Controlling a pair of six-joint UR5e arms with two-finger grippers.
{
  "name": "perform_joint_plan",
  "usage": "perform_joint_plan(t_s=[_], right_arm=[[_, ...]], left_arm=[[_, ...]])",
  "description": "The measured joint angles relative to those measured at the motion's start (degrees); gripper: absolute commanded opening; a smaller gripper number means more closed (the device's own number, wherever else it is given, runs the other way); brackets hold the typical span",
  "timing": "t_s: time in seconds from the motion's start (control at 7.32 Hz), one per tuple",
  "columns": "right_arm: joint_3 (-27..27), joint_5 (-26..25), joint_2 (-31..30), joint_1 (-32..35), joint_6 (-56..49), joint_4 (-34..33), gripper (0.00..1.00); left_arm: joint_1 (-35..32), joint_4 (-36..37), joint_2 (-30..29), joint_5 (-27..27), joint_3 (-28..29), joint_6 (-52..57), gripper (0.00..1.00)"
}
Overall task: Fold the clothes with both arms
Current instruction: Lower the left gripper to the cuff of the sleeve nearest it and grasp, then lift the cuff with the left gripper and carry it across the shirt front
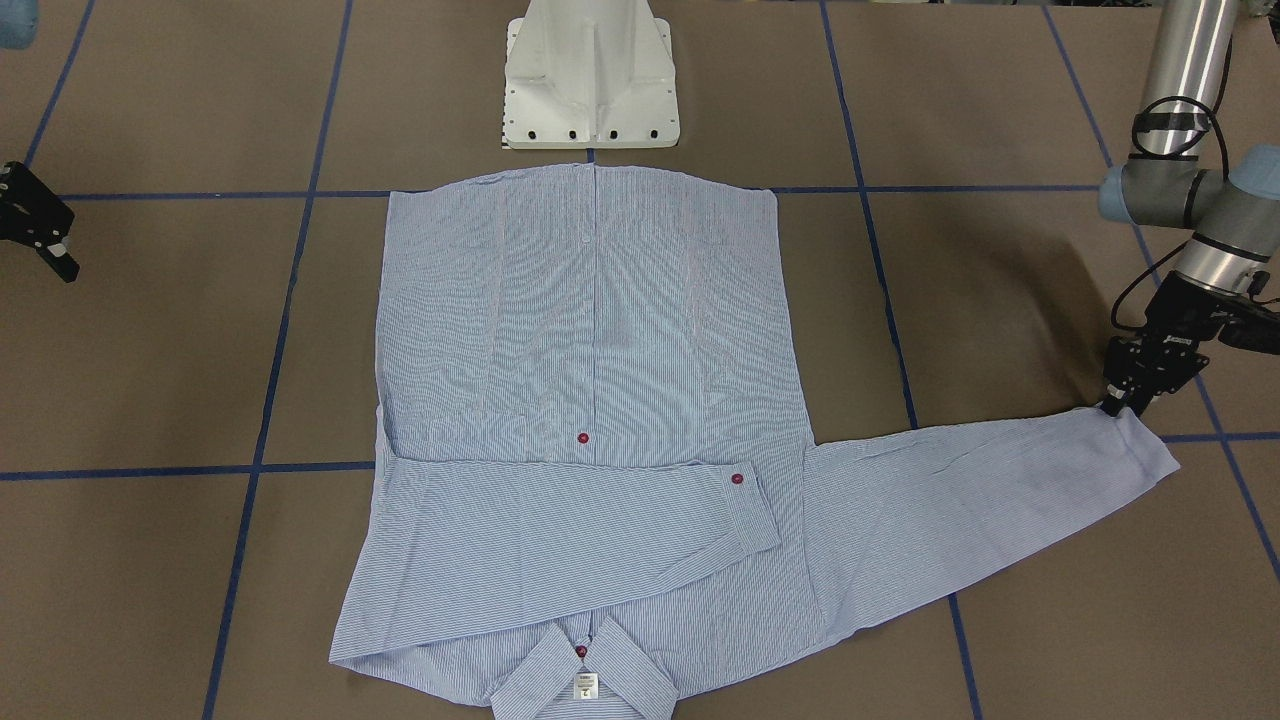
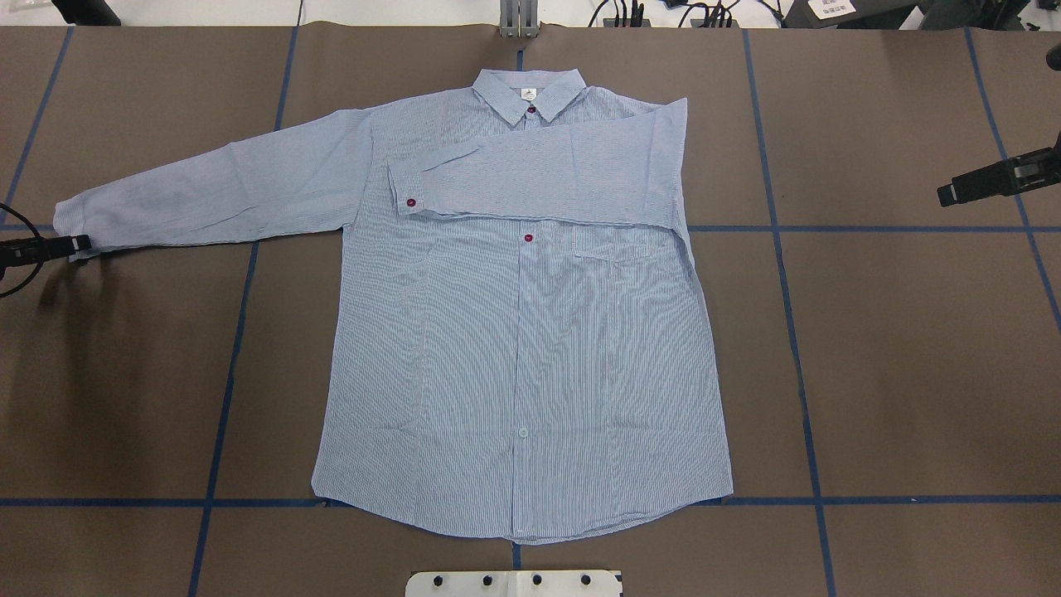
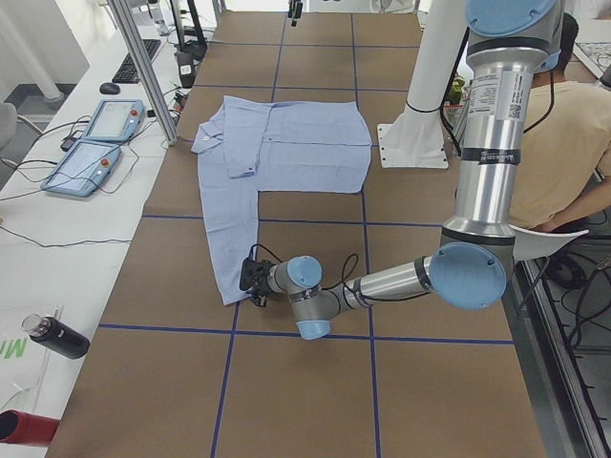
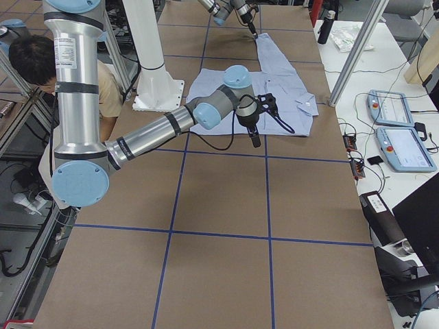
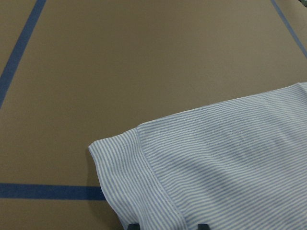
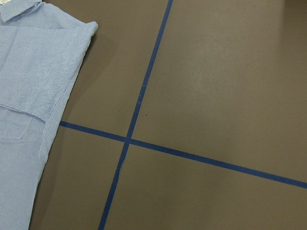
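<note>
Shirt (image 2: 530, 348) has one sleeve (image 2: 539, 178) folded; left end effector (image 1: 1122, 405), jaws apart, straddles the other cuff (image 5: 129, 177) beneath it (unpinched, I reckon). Next: pinch, carry across the chest.

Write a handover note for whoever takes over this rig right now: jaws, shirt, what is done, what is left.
Left gripper: jaws apart, astride the cuff of the spread sleeve, not closed.
Right gripper: off the shirt, over bare table, nothing in it; open or shut unclear.
Shirt: flat, front up, collar away from the robot.
Done: other sleeve folded across the front.
Left: fold the spread sleeve in, then probably the body.
</note>
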Motion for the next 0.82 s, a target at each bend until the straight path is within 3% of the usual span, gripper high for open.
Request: perform_joint_plan(t_s=[0.27, 0.55, 0.82], right_arm=[[0.0, -0.05, 0.01, 0.0, 0.25, 0.0, 1.0], [0.0, -0.08, 0.07, -0.03, 0.49, 0.0, 1.0], [-0.02, -0.15, 0.08, -0.03, 0.54, 0.0, 1.0]], left_arm=[[-0.09, 0.04, 0.11, -0.92, -1.0, 0.17, 0.0], [-0.51, 1.1, 0.22, -5.79, -3.84, 0.29, 0.0], [-1.31, 6.34, -0.37, -9.22, -8.24, 0.35, 0.0]])
